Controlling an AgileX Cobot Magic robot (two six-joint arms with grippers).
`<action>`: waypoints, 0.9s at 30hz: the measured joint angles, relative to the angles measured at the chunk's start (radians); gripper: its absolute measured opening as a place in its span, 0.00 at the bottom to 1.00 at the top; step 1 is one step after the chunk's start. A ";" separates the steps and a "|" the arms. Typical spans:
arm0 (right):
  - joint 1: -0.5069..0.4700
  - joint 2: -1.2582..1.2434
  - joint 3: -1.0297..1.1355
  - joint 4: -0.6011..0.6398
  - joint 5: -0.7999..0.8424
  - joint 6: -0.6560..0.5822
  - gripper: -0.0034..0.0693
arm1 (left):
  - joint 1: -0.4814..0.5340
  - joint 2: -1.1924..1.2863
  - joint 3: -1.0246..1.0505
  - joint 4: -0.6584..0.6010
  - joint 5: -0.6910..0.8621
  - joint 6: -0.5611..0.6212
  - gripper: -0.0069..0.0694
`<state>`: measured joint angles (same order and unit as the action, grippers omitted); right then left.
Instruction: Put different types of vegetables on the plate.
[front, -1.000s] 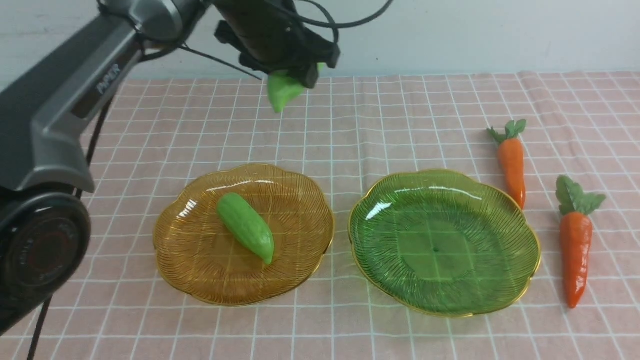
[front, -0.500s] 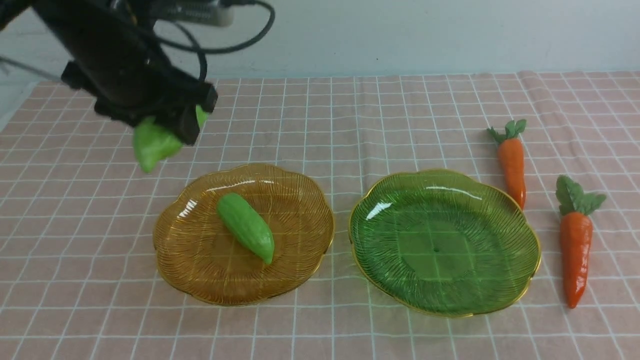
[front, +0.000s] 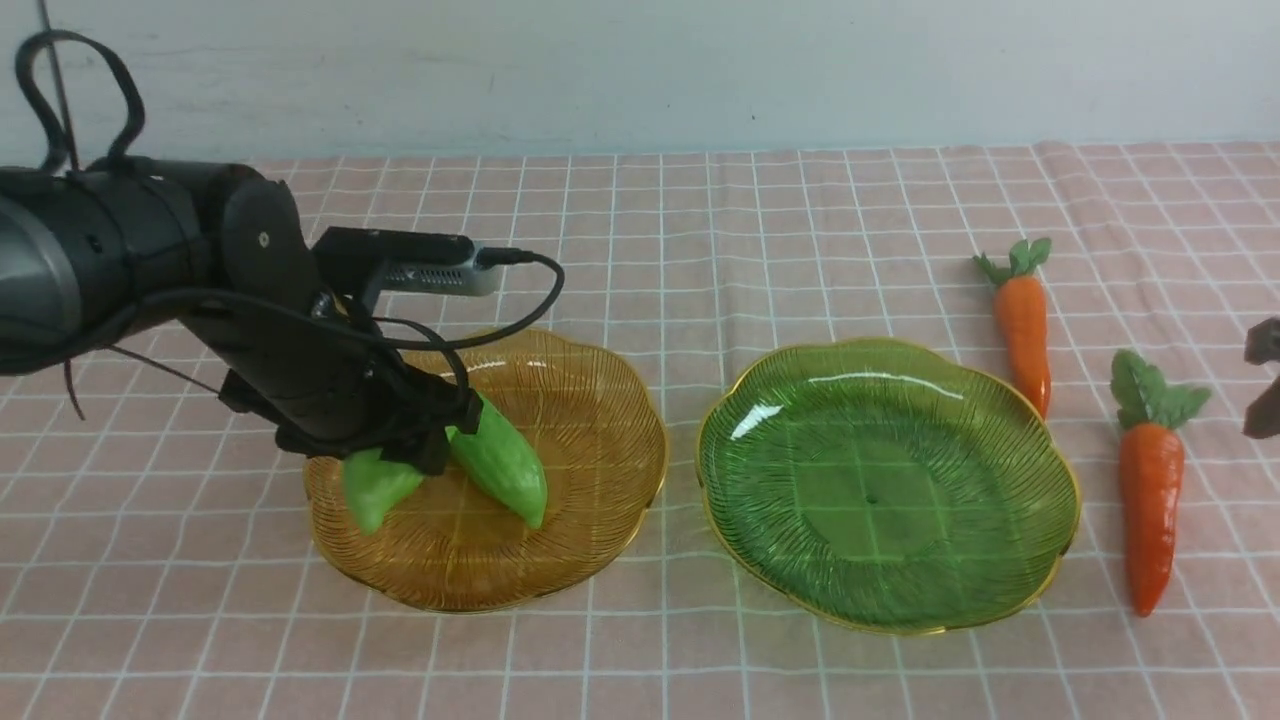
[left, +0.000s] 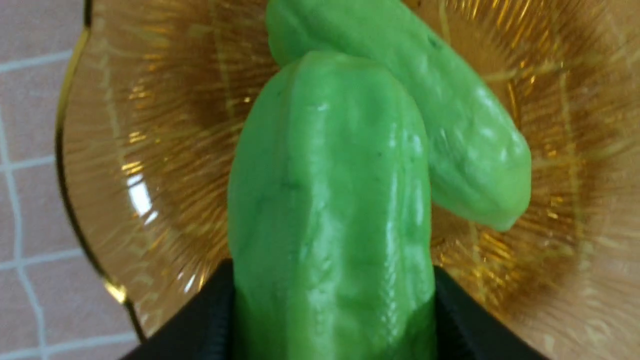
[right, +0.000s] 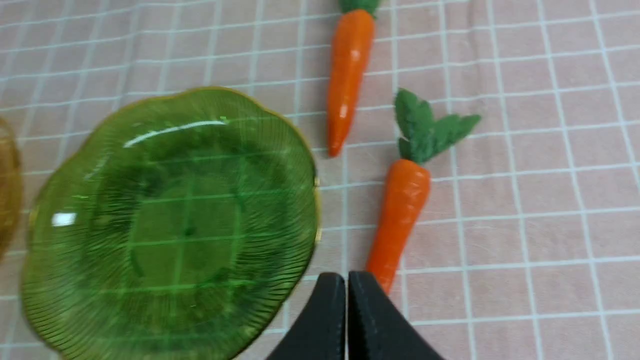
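Partly closed, the left claw (front: 395, 452) clamps a green gourd (front: 372, 492) over the left side of the amber plate (front: 590, 450), beside another gourd (front: 505, 470); whether the right claw (right: 346, 320) is closed is unclear.

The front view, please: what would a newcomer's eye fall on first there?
The left arm dominates the left side, its jaws closed on a green gourd low over the amber plate, where a second gourd lies. To the right sits a green plate. Beyond it, on the checked cloth, lie a far carrot and a near carrot.
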<state>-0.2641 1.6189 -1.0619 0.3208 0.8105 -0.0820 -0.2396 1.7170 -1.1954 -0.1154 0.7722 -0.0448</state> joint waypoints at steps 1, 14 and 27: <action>0.000 0.028 -0.002 0.013 -0.021 -0.010 0.48 | 0.000 0.015 0.000 -0.007 -0.023 -0.001 0.55; 0.090 0.294 -0.104 0.025 -0.073 -0.058 0.85 | 0.000 0.072 -0.030 -0.034 -0.043 -0.036 0.89; 0.050 0.255 -0.325 0.020 0.169 0.006 0.49 | 0.000 -0.086 -0.185 -0.024 0.225 -0.015 0.14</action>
<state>-0.2143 1.8739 -1.3872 0.3413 0.9799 -0.0756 -0.2396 1.6313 -1.3807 -0.1390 0.9970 -0.0602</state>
